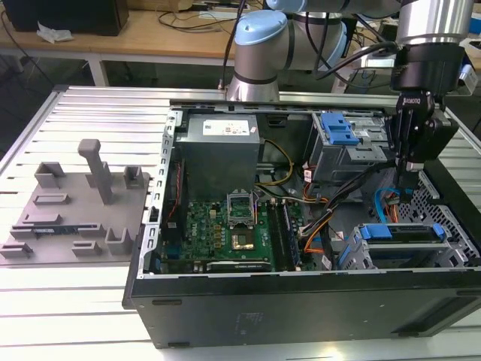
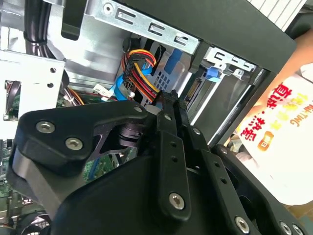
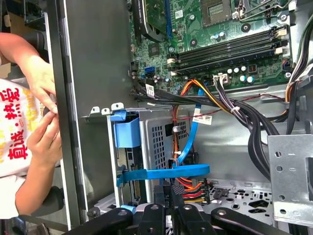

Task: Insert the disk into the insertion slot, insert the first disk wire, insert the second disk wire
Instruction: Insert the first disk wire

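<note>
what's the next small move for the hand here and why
Probably ease the hand a touch closer to the multicoloured wire bundle. The disk, by its blue carrier, already sits in the insertion slot, and the hand hangs just beside that bundle, with the blue flat cable crossing close by, so go slowly.

Lighting check: bright, diffuse room light from above, shadows soft.

Exterior view: the slatted bench reflects pale, close to washed out toward the exterior view's left. The computer case is much darker inside, with the deepest shade in the corner below my hand. Second wrist view: my hand's black body is underlit and shows little surface detail, the bare sheet metal glares white, and a person's white shirt is blown out. First wrist view: the motherboard is evenly lit, the shirt is overexposed here too, and the blue cable looks heavily saturated.
</note>
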